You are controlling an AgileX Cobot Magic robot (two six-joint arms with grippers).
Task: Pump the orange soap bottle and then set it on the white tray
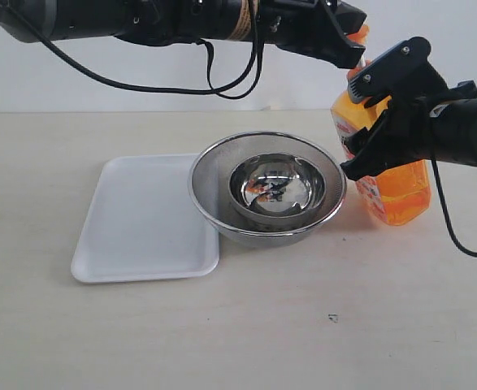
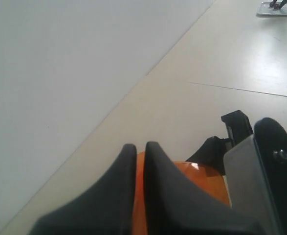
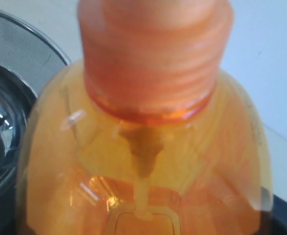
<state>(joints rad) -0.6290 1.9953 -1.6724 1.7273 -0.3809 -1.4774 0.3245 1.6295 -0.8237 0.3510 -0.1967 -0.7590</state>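
Note:
The orange soap bottle (image 1: 402,192) stands right of the steel bowls, leaning a little toward them. My right gripper (image 1: 370,143) is shut on its upper body from the right. The bottle's shoulder and ribbed orange collar (image 3: 153,73) fill the right wrist view, and dark parts of the fingers show at both lower corners there. My left gripper (image 1: 345,42) reaches across from the left, its fingertips on top of the orange pump head (image 2: 202,178). Its two black fingers (image 2: 155,166) are shut together with only a thin slit between them (image 2: 139,149). The white tray (image 1: 140,219) lies flat and bare to the left of the bowls.
A round steel mesh strainer bowl (image 1: 214,183) with a smaller shiny steel bowl (image 1: 272,191) inside it sits between the tray and the bottle, its rim overlapping the tray's right edge. Black cables hang from both arms. A small dark speck (image 1: 332,318) lies on the table in front.

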